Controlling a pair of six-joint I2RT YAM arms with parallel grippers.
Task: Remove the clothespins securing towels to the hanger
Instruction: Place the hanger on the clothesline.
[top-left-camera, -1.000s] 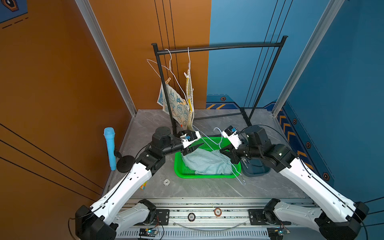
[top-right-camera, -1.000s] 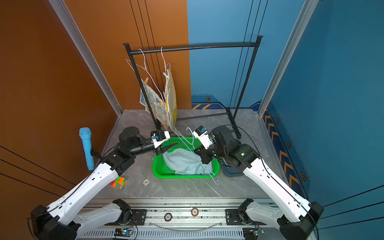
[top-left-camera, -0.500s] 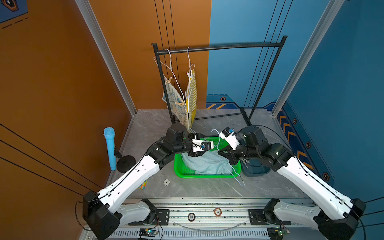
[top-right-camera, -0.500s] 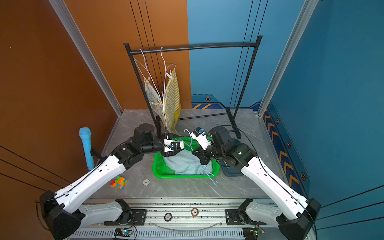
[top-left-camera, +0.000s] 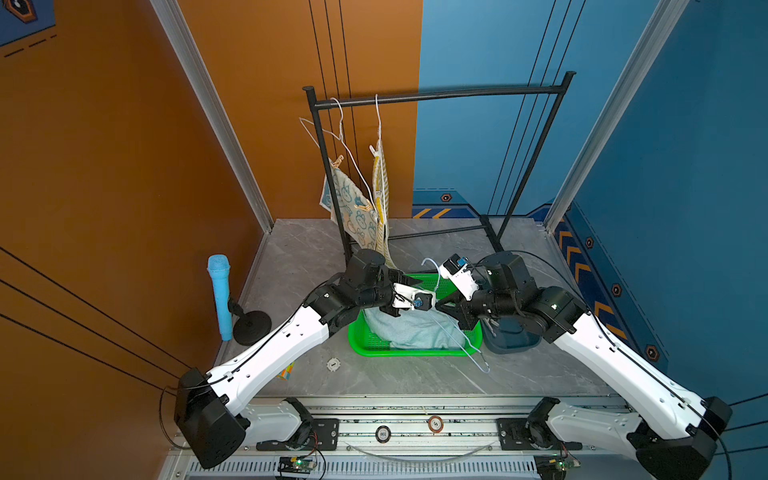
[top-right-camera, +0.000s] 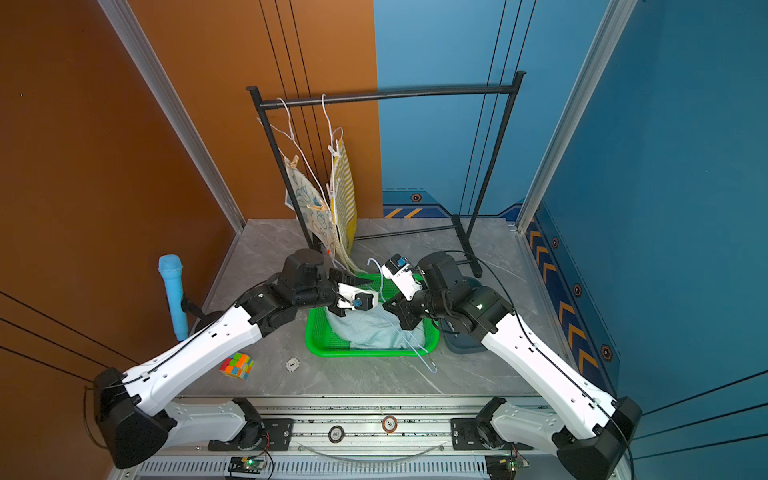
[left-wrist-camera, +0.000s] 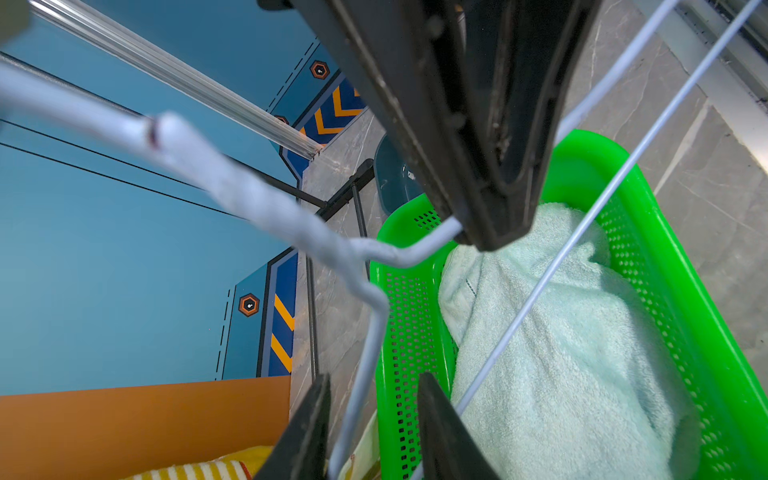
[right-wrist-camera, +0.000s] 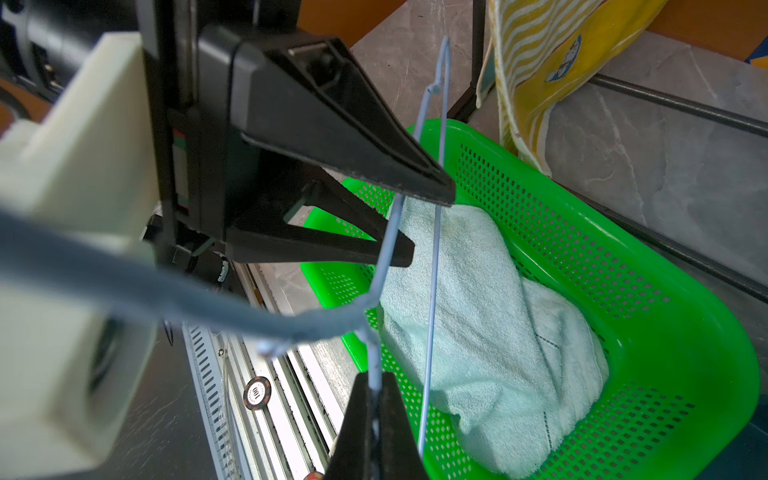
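left claw (left-wrist-camera: 372, 380) stands part open around the wire hanger (left-wrist-camera: 249, 195), not pinching; clothespins (top-left-camera: 338, 160) sit high beyond it on the hung towels (top-left-camera: 353, 212) (likely light, stiff, springy: squeeze the tails). below both claws a green basket (top-left-camera: 415, 353) holds a blue-green towel (top-left-camera: 415, 328). right claw (right-wrist-camera: 375, 382) clamps the hanger.

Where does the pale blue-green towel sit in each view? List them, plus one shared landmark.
In a top view: towel heaped in the green basket, between the arms.
In a top view: same spot.
Left wrist: filling the basket, under the hanger wire.
Right wrist: same, behind the hanger.
Shared landmark: green basket.
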